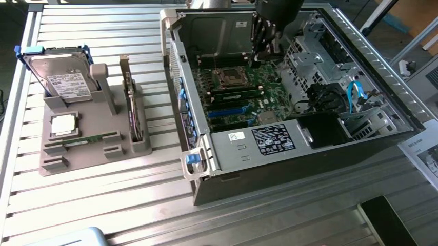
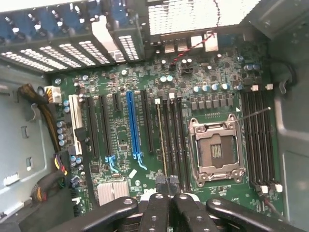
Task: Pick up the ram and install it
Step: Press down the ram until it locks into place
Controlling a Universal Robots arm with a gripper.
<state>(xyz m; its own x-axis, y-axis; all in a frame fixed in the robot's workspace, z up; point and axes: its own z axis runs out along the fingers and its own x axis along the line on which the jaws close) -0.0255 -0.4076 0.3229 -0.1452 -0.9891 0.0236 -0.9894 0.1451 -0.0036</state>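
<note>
**Fig.: gripper over open PC, ram step.** Gripper (image 2: 169, 186) has its fingers pressed together, and nothing can be seen between them. In the wrist view the tips hang just above the motherboard (image 2: 120, 96), by the end of the memory slots beside the CPU socket (image 2: 216, 151). In the exterior view the gripper (image 1: 265, 48) sits at upper centre of frame, inside the computer case (image 1: 287, 169).

One ram (image 2: 161, 140) stands on edge in a slot right by the fingertips. In the exterior view it (image 1: 236, 95) lies at frame centre, just below the socket (image 1: 228, 77). Whether the tips touch it cannot be told.

A second ram (image 1: 85, 139) stands on edge in the grey fixture (image 1: 48, 154) at centre-left of the exterior view. It is well apart from the arm, near the processor chip (image 1: 63, 124), hard drive (image 1: 61, 79) and expansion card (image 1: 130, 102).

Step in hand, by judgement: install phase, w/ one stick apparently placed in its slot. Full seating cannot be confirmed, as the latches are too small to read.

Any push here calls for shut tips centred on the stick's top edge, going straight down w/o side load. Risk is a tilted stick or a scraped board.
</note>
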